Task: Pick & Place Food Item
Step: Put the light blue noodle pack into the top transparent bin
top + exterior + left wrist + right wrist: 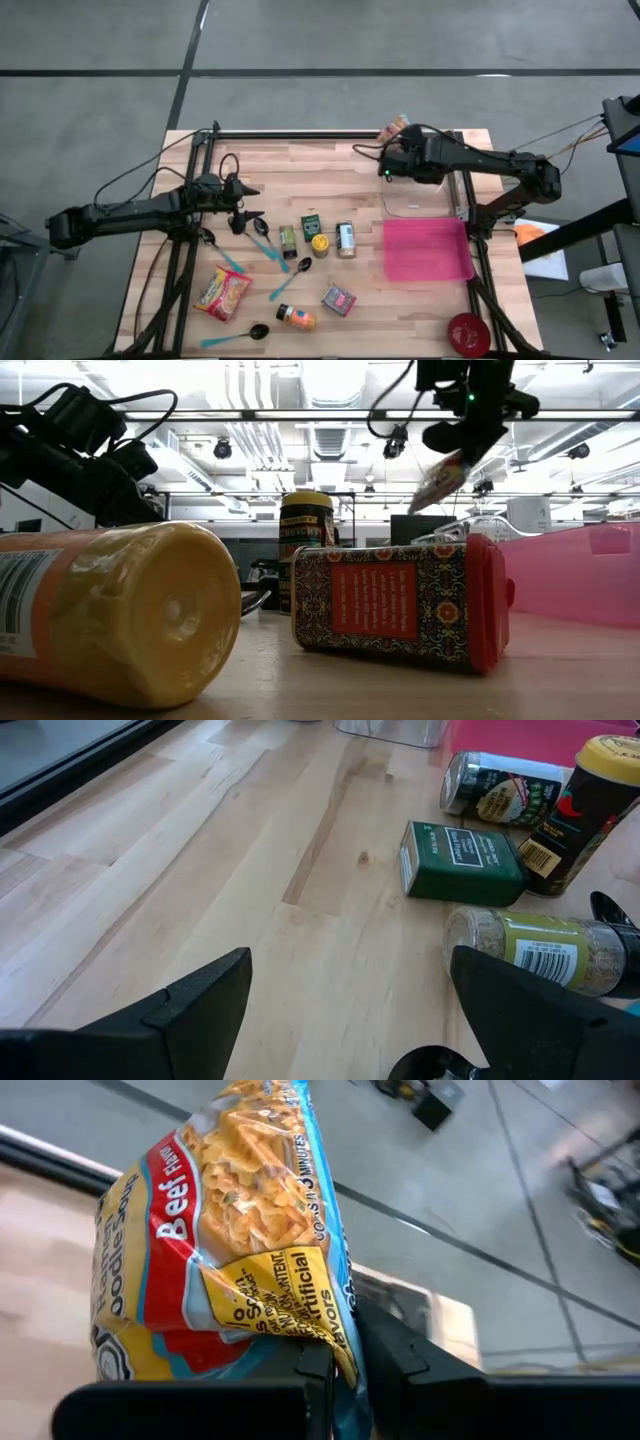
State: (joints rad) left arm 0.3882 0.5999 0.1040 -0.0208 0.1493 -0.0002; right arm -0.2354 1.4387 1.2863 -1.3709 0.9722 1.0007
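I've got the noodle packet (215, 1230) pinched by one crinkled edge in the right gripper (340, 1360), high over the desk's (330, 170) far right. That thin hold may slip, dropping it short of the pink bin (428, 250). The left gripper (350, 990) waits released, low at the left.

Even, bright overhead light with soft shadows; the low view's near bottle (120, 615) is blurred.
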